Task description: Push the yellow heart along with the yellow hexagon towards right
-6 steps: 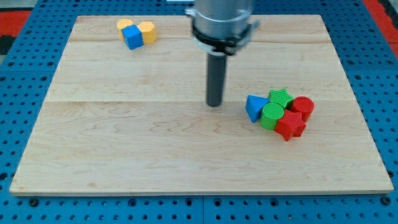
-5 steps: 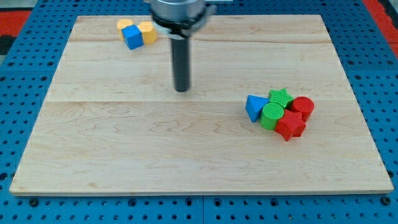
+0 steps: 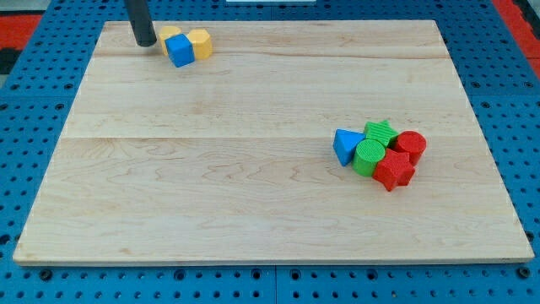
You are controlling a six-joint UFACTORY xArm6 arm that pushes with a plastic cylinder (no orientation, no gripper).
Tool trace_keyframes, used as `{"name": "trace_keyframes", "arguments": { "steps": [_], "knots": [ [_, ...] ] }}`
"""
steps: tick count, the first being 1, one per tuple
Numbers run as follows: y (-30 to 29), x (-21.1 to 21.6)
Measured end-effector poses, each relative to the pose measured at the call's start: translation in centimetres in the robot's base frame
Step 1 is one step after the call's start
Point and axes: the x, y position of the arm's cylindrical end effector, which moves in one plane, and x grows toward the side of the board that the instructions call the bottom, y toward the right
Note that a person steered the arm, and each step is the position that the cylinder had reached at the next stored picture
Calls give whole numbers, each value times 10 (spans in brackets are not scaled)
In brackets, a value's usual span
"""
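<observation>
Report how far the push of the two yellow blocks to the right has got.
Done: my tip stands just left of the yellow heart. In hand: nothing is visibly pushed. The heart, the yellow hexagon and the blue cube touching them sit at the board's top left. Left: the whole push rightward.

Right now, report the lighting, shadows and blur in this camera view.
Camera view: even, soft light with no glare on the wooden board; only faint shadows under the right-hand cluster around the red star. My tip is sharp, not motion-blurred, just left of the yellow heart.
</observation>
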Motion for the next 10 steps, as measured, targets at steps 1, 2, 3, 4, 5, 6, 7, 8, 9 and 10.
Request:
{"name": "trace_keyframes", "arguments": {
  "steps": [1,2,3,4,5,6,7,8,9,10],
  "knots": [
    [12,-2],
    [49,14],
    [83,30],
    [114,42],
    [137,38],
    [138,14],
    [144,16],
    [189,16],
    [235,15],
    [262,15]
  ]
}}
